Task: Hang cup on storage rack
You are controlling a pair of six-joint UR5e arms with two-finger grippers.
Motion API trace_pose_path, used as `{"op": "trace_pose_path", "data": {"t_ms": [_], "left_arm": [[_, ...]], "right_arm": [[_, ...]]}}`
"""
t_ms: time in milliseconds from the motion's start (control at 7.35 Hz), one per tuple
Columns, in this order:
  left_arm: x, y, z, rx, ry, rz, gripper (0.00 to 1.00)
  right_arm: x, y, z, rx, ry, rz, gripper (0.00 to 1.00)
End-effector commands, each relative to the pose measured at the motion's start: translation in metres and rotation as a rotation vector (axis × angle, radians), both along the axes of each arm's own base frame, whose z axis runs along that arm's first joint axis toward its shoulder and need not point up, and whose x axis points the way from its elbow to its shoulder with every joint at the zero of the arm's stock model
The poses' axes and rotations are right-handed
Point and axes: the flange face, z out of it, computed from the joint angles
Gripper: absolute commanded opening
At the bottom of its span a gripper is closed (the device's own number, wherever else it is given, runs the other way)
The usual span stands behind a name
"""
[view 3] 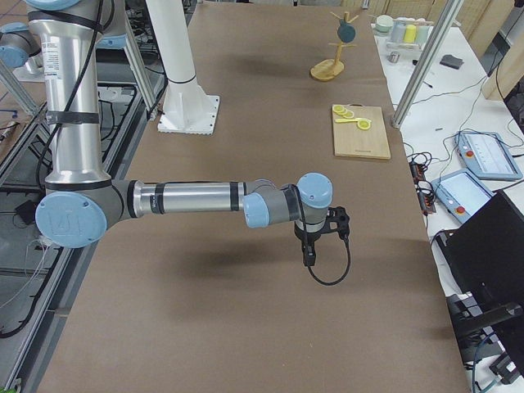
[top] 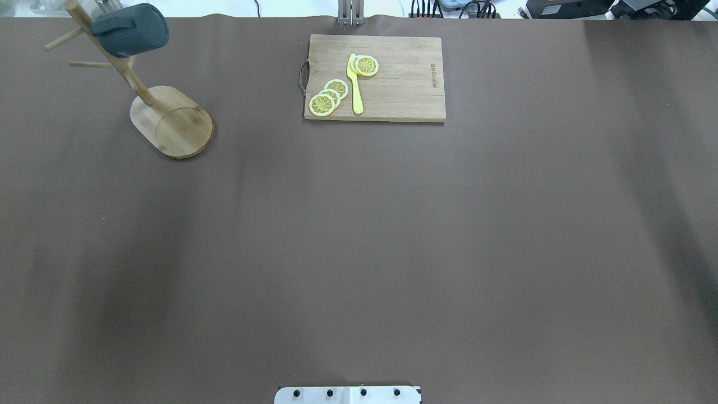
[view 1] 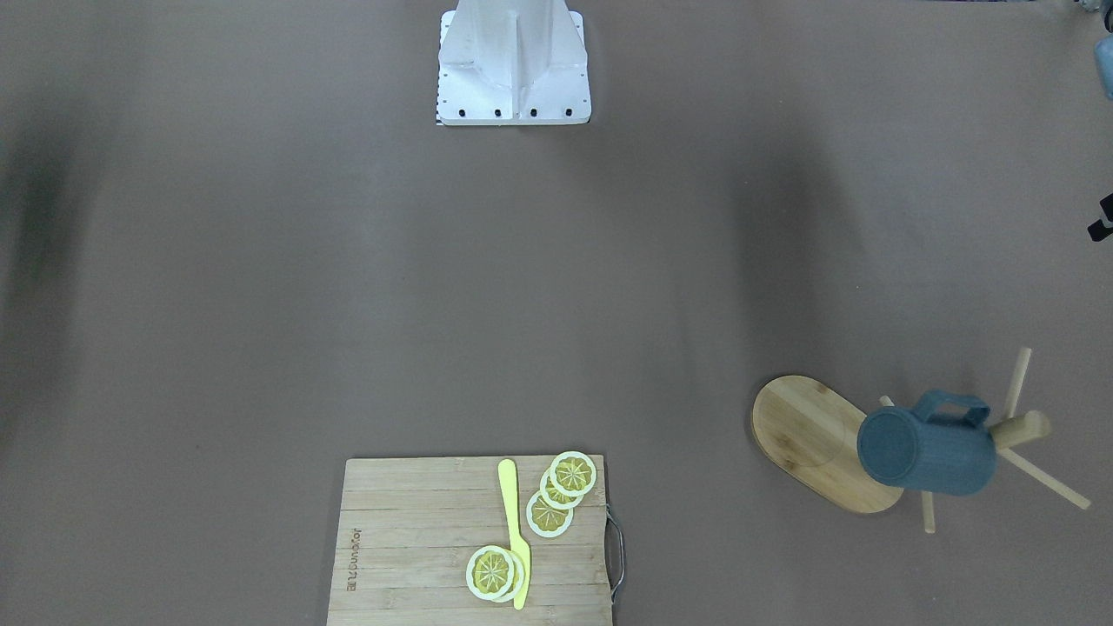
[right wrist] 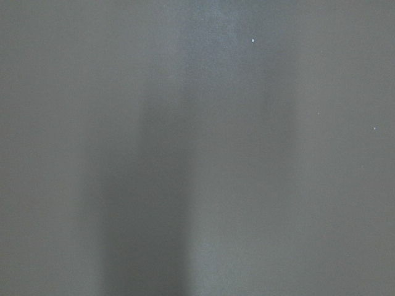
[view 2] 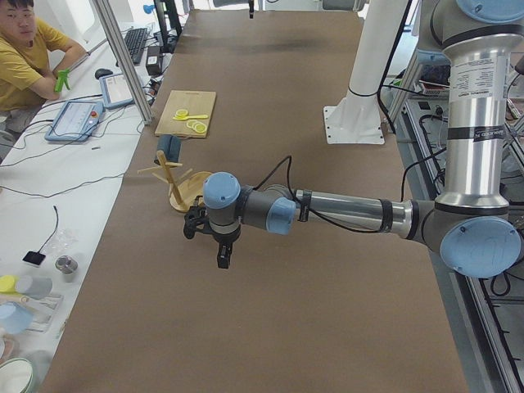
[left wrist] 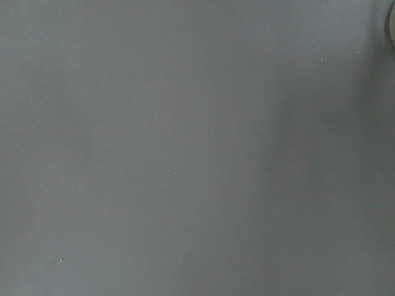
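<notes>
On the brown table [top: 359,224], the slate-blue mug [view 1: 926,452] hangs on the bamboo mug tree [view 1: 804,426]. My left gripper [view 2: 211,237] and right gripper [view 3: 323,233] hover well away, openness I cannot tell; best not jog it.

Overhead and front views opposed above the table [top: 359,252], side views from its ends, wrist cameras close over it.

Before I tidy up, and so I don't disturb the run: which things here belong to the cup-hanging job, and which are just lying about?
Belongs to the job:
cup, already on a peg
storage rack

Just lying about:
cutting board
lemon slices
yellow knife
</notes>
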Motion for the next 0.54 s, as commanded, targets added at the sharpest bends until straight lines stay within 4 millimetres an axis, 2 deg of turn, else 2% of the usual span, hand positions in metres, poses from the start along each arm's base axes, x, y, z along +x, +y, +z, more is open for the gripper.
{"op": "trace_pose_path", "data": {"t_ms": [0, 408], "left_arm": [[0.0001, 0.0014, 0.0026, 0.007, 0.002, 0.005, 0.98], [0.0005, -0.0021, -0.003, 0.023, 0.004, 0.007, 0.98]], "right_arm": [[0.0003, 0.0, -0.0004, 0.001, -0.001, 0.001, 1.0], [0.0003, 0.0001, 0.0011, -0.003, 0.0, 0.002, 1.0]]}}
